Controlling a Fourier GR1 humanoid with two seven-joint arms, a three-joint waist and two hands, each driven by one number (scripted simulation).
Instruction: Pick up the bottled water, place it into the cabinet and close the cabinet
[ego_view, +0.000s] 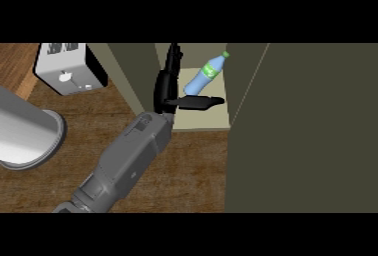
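We see one grey forearm (122, 160) coming in from the lower left and running up to the open cabinet (192, 122). Which arm it is we cannot say for sure from its position; it enters at the left of the view, so we take it as the left hand (168, 90). Its fingers (173, 57) are straight and point up along the cabinet's left inner wall, and its thumb (201, 102) sticks out sideways to the right; they are apart and hold nothing.

The water bottle (204, 75) lies tilted inside the cabinet, on its pale floor, green cap toward the upper right and base toward the lower left. It sits just beside the hand, right of the fingers and above the thumb; we cannot tell whether the thumb touches it.

The cabinet door (303, 130) stands open at the right. On the wooden table (192, 170) a white toaster (70, 67) stands at the upper left, and a grey metal pot (26, 132) lies at the left edge.
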